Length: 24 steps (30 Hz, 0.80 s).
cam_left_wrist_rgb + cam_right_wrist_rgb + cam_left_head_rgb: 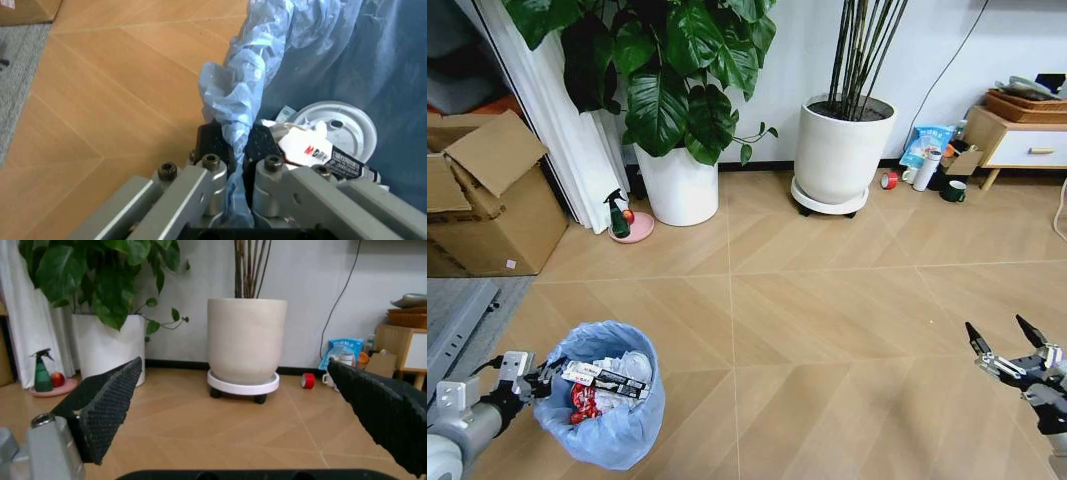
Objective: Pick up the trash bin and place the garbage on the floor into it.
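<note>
Head view puts the trash bin (612, 400) near-left on the floor (827, 330), garbage (605, 385) already inside. The left gripper (233, 145) has its fingers (210, 145) clamped on the bag-lined rim, apparently to carry it. The right gripper (1012, 345) hangs near-right, fingers wide, empty.

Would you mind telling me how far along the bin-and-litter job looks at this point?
Nearly done, it seems. The garbage sits inside the trash bin. The left gripper is clamped on the bin's blue liner at the rim. The right gripper hangs open, empty. No litter shows on the visible floor, so perhaps only releasing the bin remains.
</note>
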Motion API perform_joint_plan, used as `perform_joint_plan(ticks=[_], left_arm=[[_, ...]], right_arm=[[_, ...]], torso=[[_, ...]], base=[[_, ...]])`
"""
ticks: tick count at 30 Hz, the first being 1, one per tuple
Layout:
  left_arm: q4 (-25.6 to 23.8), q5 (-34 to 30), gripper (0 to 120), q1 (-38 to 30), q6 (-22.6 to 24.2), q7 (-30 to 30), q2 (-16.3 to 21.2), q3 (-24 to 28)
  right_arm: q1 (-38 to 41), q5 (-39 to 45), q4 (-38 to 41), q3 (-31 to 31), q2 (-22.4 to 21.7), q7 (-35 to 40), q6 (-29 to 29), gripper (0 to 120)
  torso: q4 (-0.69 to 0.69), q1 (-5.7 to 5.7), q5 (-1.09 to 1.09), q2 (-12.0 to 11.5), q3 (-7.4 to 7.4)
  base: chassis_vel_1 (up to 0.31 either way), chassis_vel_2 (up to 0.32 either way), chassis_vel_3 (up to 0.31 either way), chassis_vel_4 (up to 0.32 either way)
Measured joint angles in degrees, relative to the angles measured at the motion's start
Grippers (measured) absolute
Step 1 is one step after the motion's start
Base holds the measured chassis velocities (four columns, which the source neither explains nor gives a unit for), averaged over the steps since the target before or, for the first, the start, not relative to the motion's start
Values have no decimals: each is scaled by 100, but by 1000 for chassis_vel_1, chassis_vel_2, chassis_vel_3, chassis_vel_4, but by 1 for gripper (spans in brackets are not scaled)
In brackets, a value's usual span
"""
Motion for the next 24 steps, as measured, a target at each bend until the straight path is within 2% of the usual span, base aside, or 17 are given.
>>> perform_joint_plan(ticks=[6,8,12,13,24], left_arm=[[-37,137,0,-1,1,-59,-170,68],[-190,171,0,31,34,-140,-289,169],[-347,216,0,177,43,-156,-325,79],[-370,243,0,226,43,-162,-336,19],[-472,514,0,439,16,-115,-571,-131]], right_arm=[[76,-5,-225,-98,-19,-117,103,100],[0,2,-229,-117,-78,-139,113,100],[-63,59,-82,-37,-210,-129,85,100],[-70,75,-56,-5,-232,-129,86,100],[199,-4,-260,-218,-120,-233,164,100]], torso=[[2,0,4,0,0],[2,0,-3,0,0],[2,0,3,0,0],[0,0,-2,0,0],[1,0,3,0,0]], base=[[113,-104,-114,112],[98,-101,-97,111],[100,-113,-91,101],[91,-119,-91,99],[108,-104,-112,98]])
